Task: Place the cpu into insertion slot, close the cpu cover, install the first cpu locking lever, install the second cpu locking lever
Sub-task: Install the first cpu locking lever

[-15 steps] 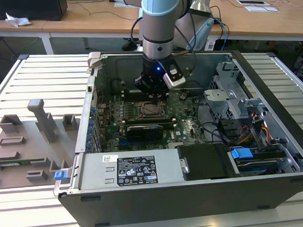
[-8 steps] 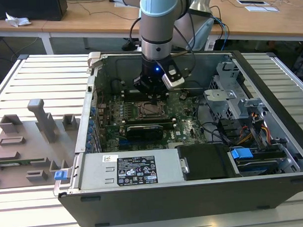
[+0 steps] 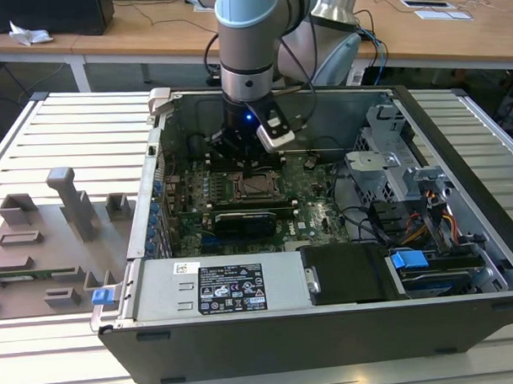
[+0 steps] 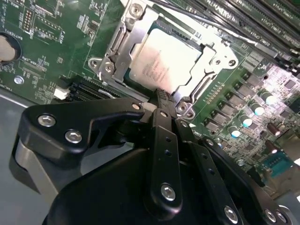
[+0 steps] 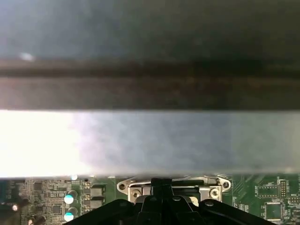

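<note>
The cpu [image 4: 164, 58], pale and silvery, lies flat in the insertion slot [image 3: 256, 189] on the green board. The silver cpu cover [image 4: 123, 54] lies down around it, the chip showing through its window. In the exterior view my gripper [image 3: 249, 163] hangs low inside the computer case, just behind the slot. In the second wrist view my gripper [image 4: 162, 96] has its black fingers pressed together, with the ridged tip at the cover's edge near a corner screw. In the first wrist view the gripper [image 5: 161, 183] stands right at the metal frame [image 5: 136, 190]. Whether the tip touches a locking lever I cannot tell.
The open case holds a power supply [image 3: 218, 290] at the front, a black card [image 3: 249, 219] just in front of the slot, and a drive cage [image 3: 382, 166] with cables on the exterior view's right. A grey fixture tray [image 3: 47, 241] lies outside the case on that view's left. Memory slots [image 4: 243, 18] run beside the slot.
</note>
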You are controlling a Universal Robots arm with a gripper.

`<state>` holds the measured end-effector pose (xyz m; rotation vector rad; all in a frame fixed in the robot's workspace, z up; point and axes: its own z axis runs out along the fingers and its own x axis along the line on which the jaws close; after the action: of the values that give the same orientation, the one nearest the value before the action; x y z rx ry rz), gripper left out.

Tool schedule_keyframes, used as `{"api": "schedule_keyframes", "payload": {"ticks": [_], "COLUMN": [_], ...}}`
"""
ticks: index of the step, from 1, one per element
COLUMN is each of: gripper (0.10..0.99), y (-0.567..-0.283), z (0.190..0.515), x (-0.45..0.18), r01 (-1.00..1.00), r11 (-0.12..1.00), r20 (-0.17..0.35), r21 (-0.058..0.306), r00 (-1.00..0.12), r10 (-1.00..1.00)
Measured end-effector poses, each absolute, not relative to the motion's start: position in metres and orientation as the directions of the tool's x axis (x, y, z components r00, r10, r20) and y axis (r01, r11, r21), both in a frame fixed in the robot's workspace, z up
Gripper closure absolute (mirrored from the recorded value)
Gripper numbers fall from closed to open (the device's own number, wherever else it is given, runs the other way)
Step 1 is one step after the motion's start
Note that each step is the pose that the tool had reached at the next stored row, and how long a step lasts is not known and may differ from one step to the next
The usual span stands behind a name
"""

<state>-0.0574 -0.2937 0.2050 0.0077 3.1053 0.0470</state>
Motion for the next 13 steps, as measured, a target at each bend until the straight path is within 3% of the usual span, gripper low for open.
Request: {"api": "schedule_keyframes", "payload": {"ticks": [13], "gripper": [0.980], "y": [-0.277], "z": [0.205], "x": [-0.046], "r01": [0.004], "r11": [1.000], "r20": [-0.031], "r21": [0.030], "r00": [-1.000], "r10": [0.005]}}
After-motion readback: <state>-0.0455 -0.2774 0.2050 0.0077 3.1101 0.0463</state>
